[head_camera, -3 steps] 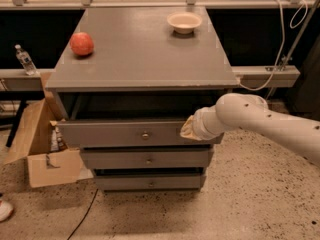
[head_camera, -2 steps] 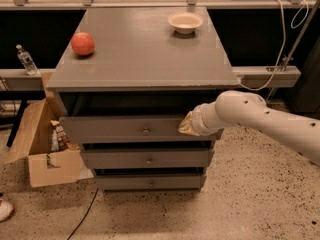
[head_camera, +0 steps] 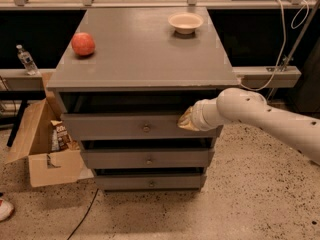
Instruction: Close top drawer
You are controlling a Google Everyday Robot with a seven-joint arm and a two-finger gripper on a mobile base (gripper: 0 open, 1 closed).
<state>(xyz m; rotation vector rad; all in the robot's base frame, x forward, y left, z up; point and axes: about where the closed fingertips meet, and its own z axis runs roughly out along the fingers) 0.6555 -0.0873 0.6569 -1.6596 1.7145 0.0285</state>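
Since a moment ago the top drawer (head_camera: 120,126) slid further in, but it sticks out a bit from the cabinet (head_camera: 140,59). Our gripper (head_camera: 187,120) touches its hard front at 3 o'clock from the knob (head_camera: 146,129). We cannot tell if it is spread or squeezed. We think the drawer slides easily, so push flat there.

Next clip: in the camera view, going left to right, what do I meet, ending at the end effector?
water bottle → red apple → knob of the top drawer → end effector, which is against the right part of that drawer's front.
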